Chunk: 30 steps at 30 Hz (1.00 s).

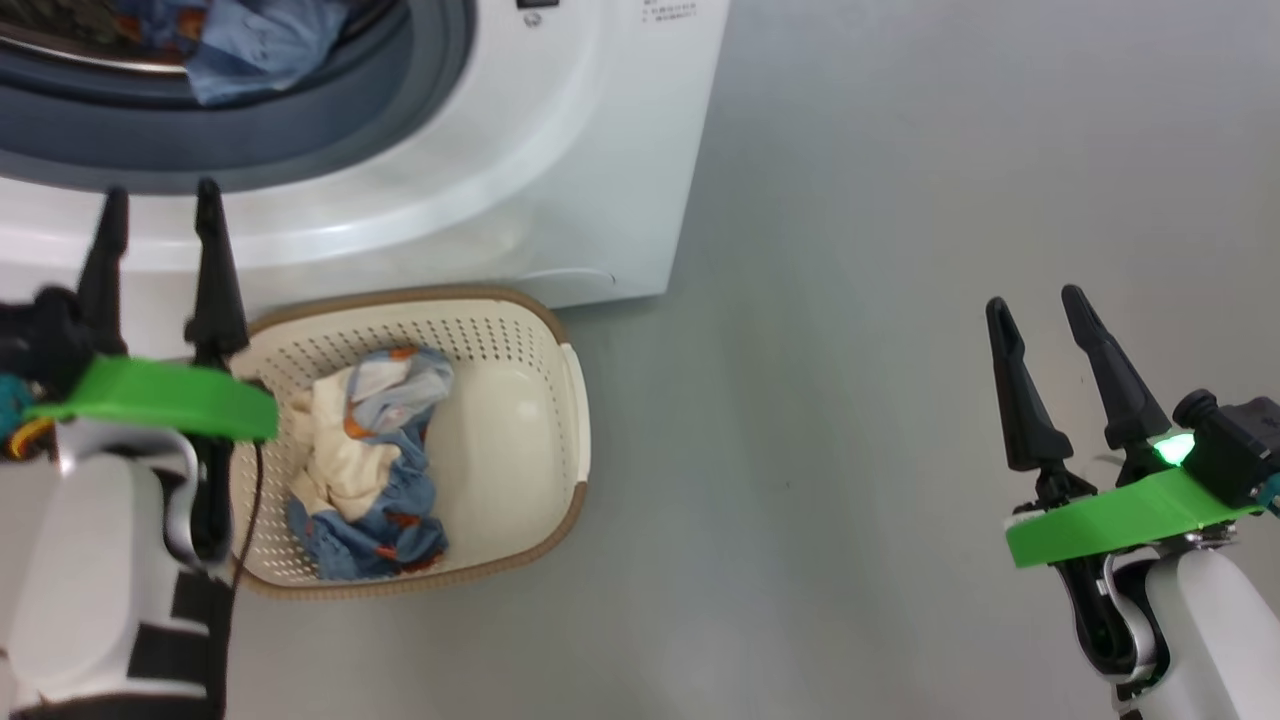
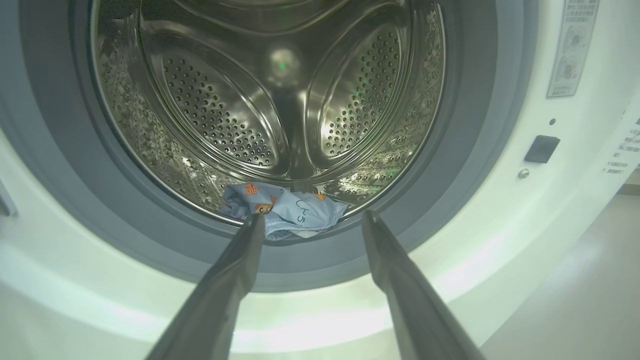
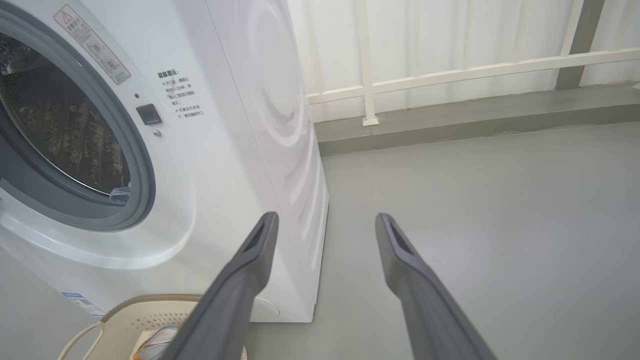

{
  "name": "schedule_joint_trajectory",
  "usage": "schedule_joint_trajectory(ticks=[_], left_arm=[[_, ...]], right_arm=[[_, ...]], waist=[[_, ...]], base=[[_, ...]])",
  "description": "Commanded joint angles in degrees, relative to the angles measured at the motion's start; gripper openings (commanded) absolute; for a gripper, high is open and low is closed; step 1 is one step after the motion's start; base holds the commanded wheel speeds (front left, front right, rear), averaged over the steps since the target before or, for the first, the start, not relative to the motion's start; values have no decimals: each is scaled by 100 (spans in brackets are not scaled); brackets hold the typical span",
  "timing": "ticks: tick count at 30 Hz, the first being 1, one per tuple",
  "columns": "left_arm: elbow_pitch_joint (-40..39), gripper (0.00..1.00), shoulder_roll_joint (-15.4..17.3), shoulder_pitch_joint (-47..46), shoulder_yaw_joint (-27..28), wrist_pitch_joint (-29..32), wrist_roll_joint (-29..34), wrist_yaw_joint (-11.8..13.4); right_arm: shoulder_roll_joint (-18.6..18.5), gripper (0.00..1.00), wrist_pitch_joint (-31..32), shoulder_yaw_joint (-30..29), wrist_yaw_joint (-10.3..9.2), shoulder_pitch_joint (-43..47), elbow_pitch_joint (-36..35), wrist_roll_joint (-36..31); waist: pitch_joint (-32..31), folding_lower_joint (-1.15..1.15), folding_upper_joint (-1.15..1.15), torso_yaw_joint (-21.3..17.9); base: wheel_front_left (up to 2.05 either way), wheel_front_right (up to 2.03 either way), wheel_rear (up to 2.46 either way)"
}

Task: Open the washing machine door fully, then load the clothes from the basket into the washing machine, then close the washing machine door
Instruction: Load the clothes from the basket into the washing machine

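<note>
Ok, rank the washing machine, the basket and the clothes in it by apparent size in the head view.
1. washing machine, largest even though cropped by the frame
2. basket
3. clothes lying inside it

This is a laundry corner in a plain utility space. A white front-loading washing machine point(image 3: 240, 100) stands straight on a bare grey floor point(image 1: 900, 300), with a plastic basket point(image 1: 575, 430) of clothes point(image 1: 370, 460) on the floor just in front of it. Behind runs a white railing point(image 3: 450, 75) on a low grey ledge point(image 3: 450, 115), with pale sheeting point(image 3: 500, 30) beyond
</note>
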Motion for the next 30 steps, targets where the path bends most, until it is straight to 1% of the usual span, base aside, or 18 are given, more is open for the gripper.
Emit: schedule_joint_trajectory(ticks=[1,10,19,30], left_arm=[[-191,100,174,191,182,-13,51,3],[-567,100,-47,1225,205,-13,168,3],[-974,100,-114,2092,161,-13,294,3],[-1463,100,-166,2872,258,-13,367,3]], right_arm=[[-105,100,-45,73,32,141,-106,7],[-233,100,-45,-11,32,577,-16,54],[-306,100,-45,-75,32,1059,22,97],[-333,100,-45,-217,32,1495,-35,103]], waist=[[-338,0,0,171],[-962,0,0,416],[-1493,0,0,605],[-1804,0,0,772]], base=[[0,0,0],[0,0,0],[0,0,0],[0,0,0]])
